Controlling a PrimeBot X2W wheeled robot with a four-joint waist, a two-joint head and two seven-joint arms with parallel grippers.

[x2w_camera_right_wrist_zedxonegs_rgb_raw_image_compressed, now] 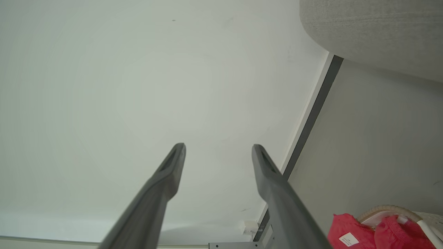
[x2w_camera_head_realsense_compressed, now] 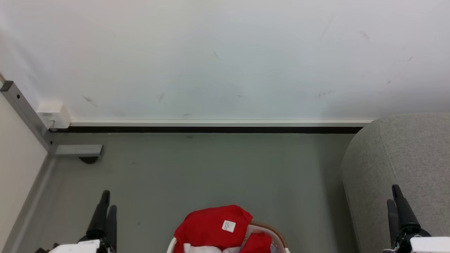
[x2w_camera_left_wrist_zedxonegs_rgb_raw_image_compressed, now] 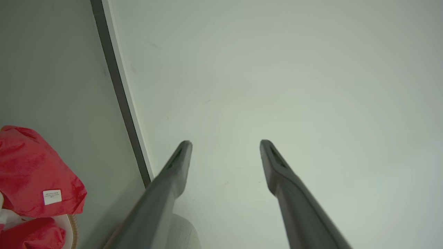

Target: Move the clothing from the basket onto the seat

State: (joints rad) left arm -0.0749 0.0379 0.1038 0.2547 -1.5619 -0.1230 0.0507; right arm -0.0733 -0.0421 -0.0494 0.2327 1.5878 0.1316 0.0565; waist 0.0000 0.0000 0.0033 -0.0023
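The red clothing [x2w_camera_head_realsense_compressed: 212,226] with a small white tag lies heaped in the white basket [x2w_camera_head_realsense_compressed: 272,230] at the bottom centre of the head view. It hangs over the far rim. The same clothing [x2w_camera_left_wrist_zedxonegs_rgb_raw_image_compressed: 33,173] shows at the lower left of the left wrist view, and clothing [x2w_camera_right_wrist_zedxonegs_rgb_raw_image_compressed: 360,233] and basket [x2w_camera_right_wrist_zedxonegs_rgb_raw_image_compressed: 427,218] at the lower right of the right wrist view. The light grey seat [x2w_camera_head_realsense_compressed: 404,165] stands at the right. My left gripper [x2w_camera_head_realsense_compressed: 107,200] is open at the lower left, away from the basket. My right gripper [x2w_camera_head_realsense_compressed: 394,195] is open in front of the seat. Both are empty.
A white wall [x2w_camera_head_realsense_compressed: 225,59] with a dark baseboard [x2w_camera_head_realsense_compressed: 211,129] closes the far side. A grey metal post and foot [x2w_camera_head_realsense_compressed: 75,150] and a white box [x2w_camera_head_realsense_compressed: 52,114] stand at the left corner. Grey floor [x2w_camera_head_realsense_compressed: 218,168] lies between basket and wall.
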